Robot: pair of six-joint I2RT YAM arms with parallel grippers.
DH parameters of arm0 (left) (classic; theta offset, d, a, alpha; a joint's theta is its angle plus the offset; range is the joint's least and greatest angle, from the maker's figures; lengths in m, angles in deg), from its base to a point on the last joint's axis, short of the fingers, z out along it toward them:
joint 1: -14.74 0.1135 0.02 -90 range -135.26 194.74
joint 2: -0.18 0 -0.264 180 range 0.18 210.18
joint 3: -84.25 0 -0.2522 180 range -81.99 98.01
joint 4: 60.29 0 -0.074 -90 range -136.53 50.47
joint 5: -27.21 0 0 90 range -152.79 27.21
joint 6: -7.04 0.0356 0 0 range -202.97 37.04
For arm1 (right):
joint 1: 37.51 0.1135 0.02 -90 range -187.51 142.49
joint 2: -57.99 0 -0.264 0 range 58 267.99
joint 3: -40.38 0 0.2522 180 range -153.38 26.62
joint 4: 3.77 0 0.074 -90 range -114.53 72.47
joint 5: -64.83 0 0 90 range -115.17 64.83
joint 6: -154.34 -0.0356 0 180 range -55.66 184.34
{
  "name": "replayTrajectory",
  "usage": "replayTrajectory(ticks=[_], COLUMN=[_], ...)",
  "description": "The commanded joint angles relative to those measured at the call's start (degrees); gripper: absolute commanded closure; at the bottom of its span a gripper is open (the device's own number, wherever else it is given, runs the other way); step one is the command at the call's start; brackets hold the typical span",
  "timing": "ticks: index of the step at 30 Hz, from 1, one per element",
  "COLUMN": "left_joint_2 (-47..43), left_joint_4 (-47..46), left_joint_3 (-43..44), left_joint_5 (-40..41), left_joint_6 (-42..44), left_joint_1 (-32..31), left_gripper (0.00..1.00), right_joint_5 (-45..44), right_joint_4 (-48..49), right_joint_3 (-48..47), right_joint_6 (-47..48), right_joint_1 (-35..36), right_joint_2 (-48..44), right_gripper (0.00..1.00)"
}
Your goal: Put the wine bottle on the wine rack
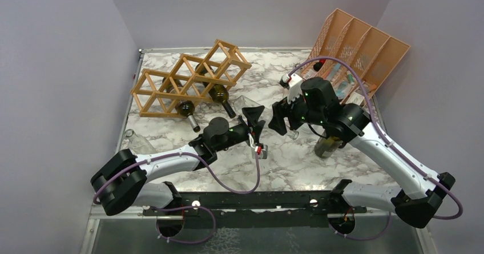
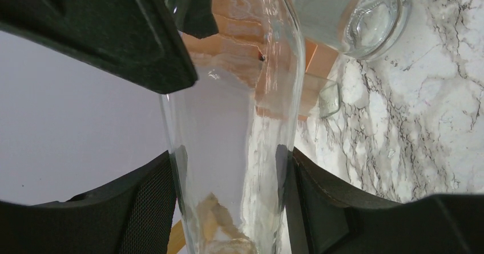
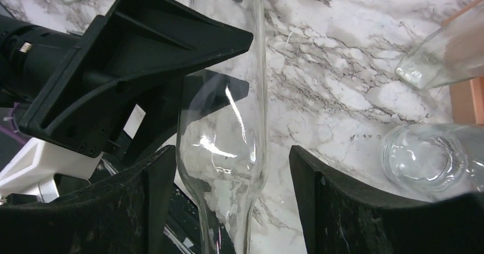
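A clear glass wine bottle [image 2: 228,123] is held above the table, with my left gripper [image 2: 231,174] shut on its body. In the right wrist view the same bottle [image 3: 222,117] runs between my right gripper's [image 3: 228,168] spread fingers. There is a visible gap on the right side, so that gripper is open. From above, the two grippers face each other at mid-table, the left gripper [image 1: 255,123] on one side and the right gripper [image 1: 278,120] on the other. The wooden lattice wine rack [image 1: 188,77] stands at the back left with two dark bottles [image 1: 220,94] lying in it.
A peach slotted organizer [image 1: 359,43] leans at the back right. Under the right arm stands an olive bottle [image 1: 327,145]. Other clear bottles [image 3: 422,157] lie on the marble near the right gripper, and one lies at the table's left edge [image 1: 134,140].
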Motion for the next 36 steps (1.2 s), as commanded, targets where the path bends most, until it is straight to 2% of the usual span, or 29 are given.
replayTrajectory(ticks=[1,9,19,21,24,25,27,30,31,32,36], left_joint_2=[-2.17,-2.39,-2.37,-2.43,-2.65,-2.69,-2.93,-3.29,-3.3,-3.39,-4.9], left_joint_4=[-2.62,2.58,5.69,6.1,6.3,6.31,6.23,6.22,6.26,6.3,6.22], left_joint_3=[2.22,4.07,5.97,6.1,6.03,5.96,5.7,5.26,5.17,5.03,3.75], left_joint_5=[-2.06,-2.15,-2.33,-2.23,-1.77,-1.53,-0.99,0.08,0.43,0.75,0.28], left_joint_6=[2.54,3.13,2.12,2.14,1.63,1.44,1.21,1.11,1.07,1.06,0.17], left_joint_1=[0.0,0.0,-0.01,0.0,-0.03,-0.02,0.0,0.0,-0.06,-0.01,-0.04], left_gripper=[1.0,1.0,1.0,1.0,1.0,0.95,0.7,0.44,0.09,0.02,0.01], right_joint_5=[2.46,4.78,5.24,5.1,4.57,4.16,2.95,0.28,-0.86,-1.98,-8.84], right_joint_4=[1.25,1.42,4.09,5.0,5.74,5.92,6.28,7.5,8.1,8.76,11.2], right_joint_3=[2.35,4.56,6.45,6.69,6.66,6.58,6.4,6.35,6.47,6.59,6.97], right_joint_6=[-0.16,0.65,-0.02,-0.2,-0.31,-0.31,-0.56,-1.37,-1.79,-2.21,-4.69], right_joint_1=[0.3,0.32,0.3,0.3,0.3,0.3,0.28,0.29,0.3,0.26,0.3], right_joint_2=[0.18,1.76,2.76,2.82,3.08,3.02,2.93,2.03,1.59,0.85,-1.37], right_gripper=[0.26,0.28,0.34,0.43,0.68,0.79,0.92,0.99,0.99,0.99,0.99])
